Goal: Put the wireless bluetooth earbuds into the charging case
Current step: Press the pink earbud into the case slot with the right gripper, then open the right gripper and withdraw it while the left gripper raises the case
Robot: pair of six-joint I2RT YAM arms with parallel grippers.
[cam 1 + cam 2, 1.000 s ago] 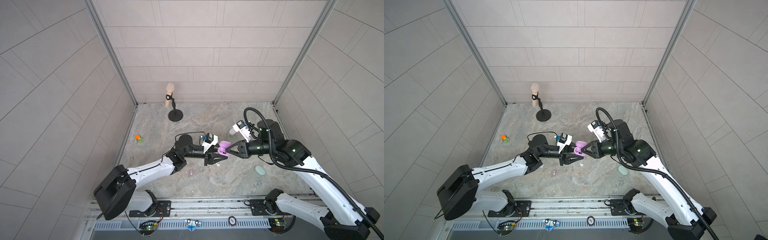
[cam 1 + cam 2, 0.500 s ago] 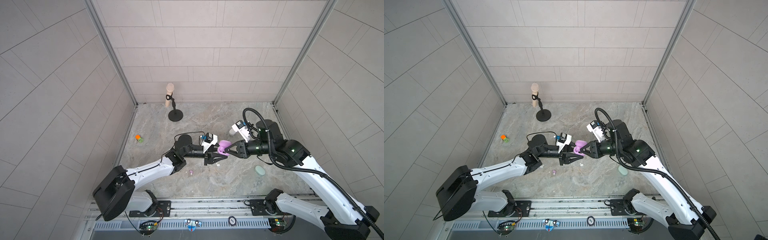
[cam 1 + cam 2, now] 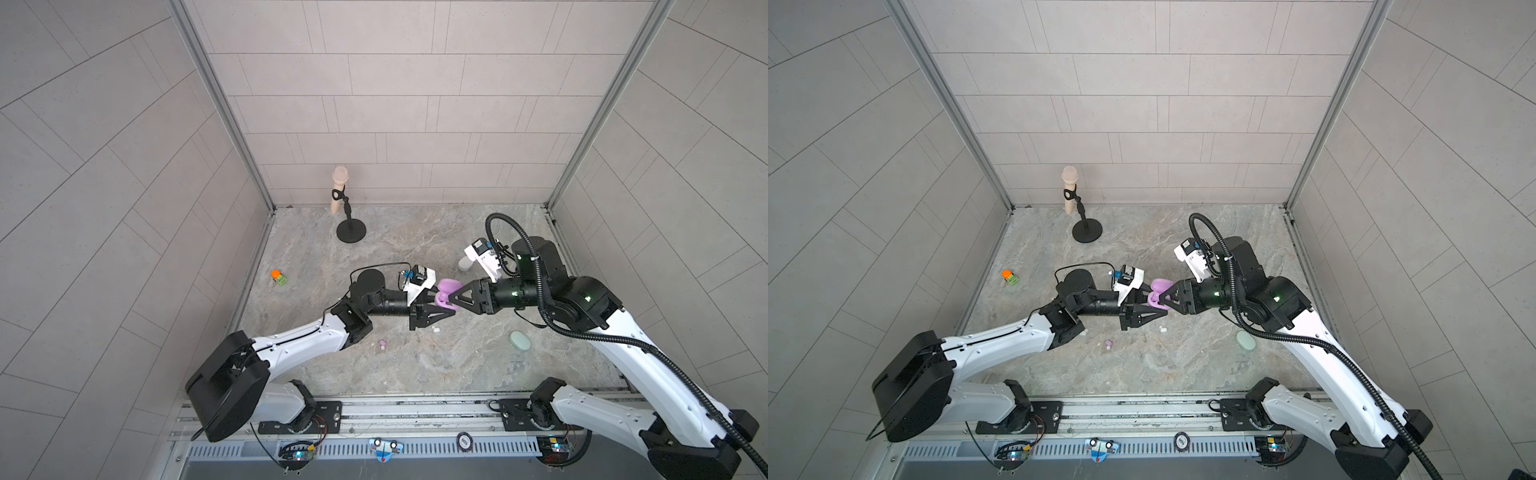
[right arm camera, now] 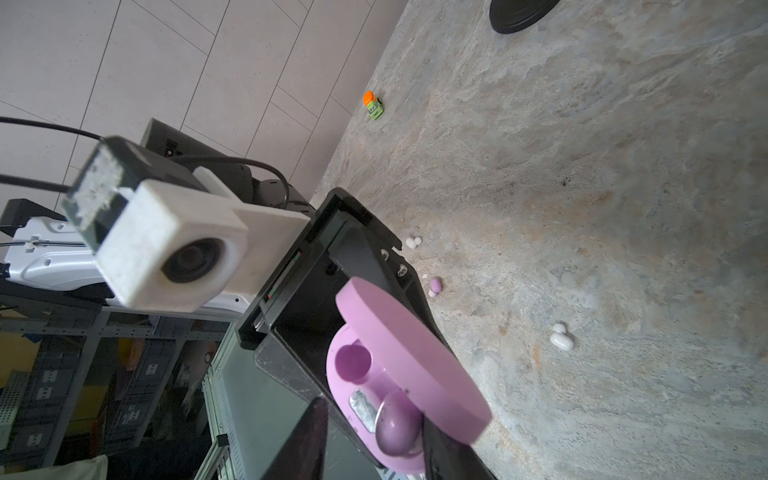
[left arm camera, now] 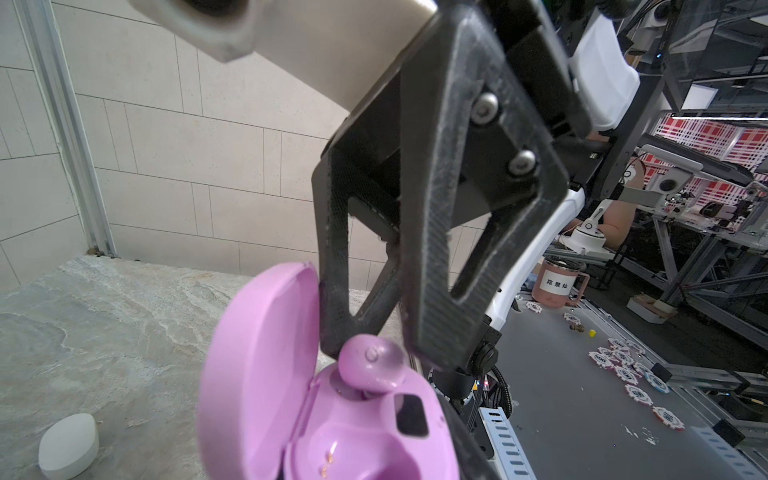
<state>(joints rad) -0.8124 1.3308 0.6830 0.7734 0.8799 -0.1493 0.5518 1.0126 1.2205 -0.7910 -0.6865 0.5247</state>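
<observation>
My left gripper [image 3: 439,302] is shut on the lilac charging case [image 3: 448,287], held above the table's middle with its lid [image 5: 257,374] open. A lilac earbud [image 4: 397,428] sits tilted in one slot of the case. The other slot [image 4: 352,361] is empty. My right gripper [image 4: 374,440] meets the case from the right. Its fingers stand apart on either side of that earbud, with a gap on one side. On the table lie a second lilac earbud [image 3: 382,343] and two white earbuds [image 4: 561,336] [image 4: 413,242].
A mint case [image 3: 520,340] lies shut on the table below my right arm. A white case [image 3: 464,263] lies behind the right wrist camera. A microphone on a black stand [image 3: 351,235] is at the back. A small orange-green toy [image 3: 278,277] sits near the left wall.
The right gripper's fingers have spread apart from the lilac earbud, which now rests in the case. Both arms have barely moved.
</observation>
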